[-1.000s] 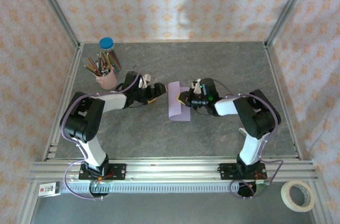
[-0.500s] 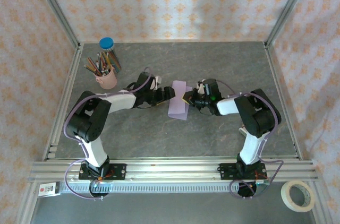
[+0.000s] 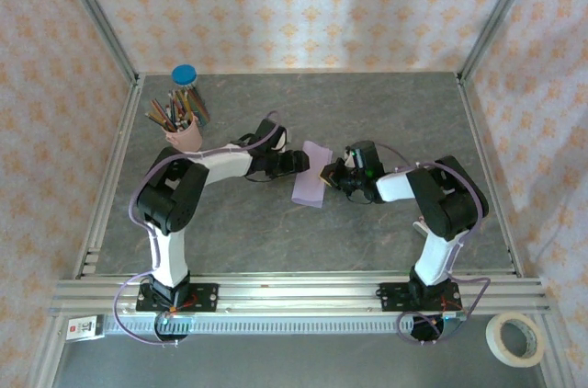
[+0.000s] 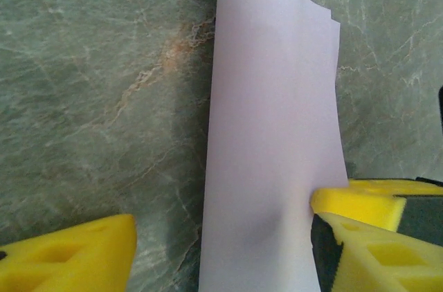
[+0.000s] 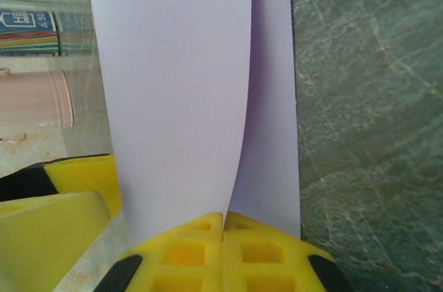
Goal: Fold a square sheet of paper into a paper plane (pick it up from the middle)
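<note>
Running far-to-near, folded paper (image 3: 311,187); right pincer (image 5: 223,236) clamps it, left pincer (image 4: 221,245) spread astride.

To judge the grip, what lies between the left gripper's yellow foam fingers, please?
The folded pale lilac paper sheet and a strip of bare grey tabletop, in the left wrist view.

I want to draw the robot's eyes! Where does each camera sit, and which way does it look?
Top external: above and behind the arms, facing down at the table; shows both arms, left gripper and right gripper meeting at the lilac paper.
Left wrist: on that wrist, facing along its open fingers, which straddle the paper.
Right wrist: on that wrist, facing along its shut fingers, which pinch the paper.
Shared: top and right wrist both show the pink pencil cup.
</note>
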You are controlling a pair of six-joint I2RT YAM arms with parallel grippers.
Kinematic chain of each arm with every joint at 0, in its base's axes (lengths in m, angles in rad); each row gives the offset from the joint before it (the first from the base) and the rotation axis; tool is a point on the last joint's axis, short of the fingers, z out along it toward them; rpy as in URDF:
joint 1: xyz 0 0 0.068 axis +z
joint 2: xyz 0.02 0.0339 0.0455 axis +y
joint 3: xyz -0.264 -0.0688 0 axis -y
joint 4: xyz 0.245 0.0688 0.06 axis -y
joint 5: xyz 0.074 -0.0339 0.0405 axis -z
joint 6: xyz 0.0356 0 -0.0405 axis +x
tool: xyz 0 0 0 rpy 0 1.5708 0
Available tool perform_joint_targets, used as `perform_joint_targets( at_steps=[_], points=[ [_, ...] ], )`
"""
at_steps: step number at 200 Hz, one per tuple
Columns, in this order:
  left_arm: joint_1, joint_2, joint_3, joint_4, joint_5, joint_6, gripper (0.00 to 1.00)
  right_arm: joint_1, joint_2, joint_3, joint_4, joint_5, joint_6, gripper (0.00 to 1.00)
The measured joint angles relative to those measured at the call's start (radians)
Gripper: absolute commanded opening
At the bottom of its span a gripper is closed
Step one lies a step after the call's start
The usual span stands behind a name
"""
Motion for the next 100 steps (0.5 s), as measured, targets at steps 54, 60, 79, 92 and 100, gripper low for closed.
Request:
perform_joint_targets(
  at_steps=[54,60,79,92,100],
  points=[
    [-0.008,0.042,0.048,-0.039,0.000,0.047,0.55,0.000,0.000,-0.009,0.008,0.000,0.023,0.00],
    [-0.009,0.043,0.048,-0.040,-0.001,0.051,0.55,0.000,0.000,-0.009,0.008,0.000,0.023,0.00],
    [-0.010,0.043,0.048,-0.040,-0.003,0.057,0.51,0.000,0.000,-0.009,0.008,0.000,0.028,0.00],
    [-0.010,0.043,0.048,-0.040,-0.003,0.063,0.49,0.000,0.000,-0.009,0.008,0.000,0.034,0.00],
    [-0.010,0.045,0.048,-0.041,-0.004,0.070,0.48,0.000,0.000,-0.009,0.008,0.000,0.035,0.00]
  ],
)
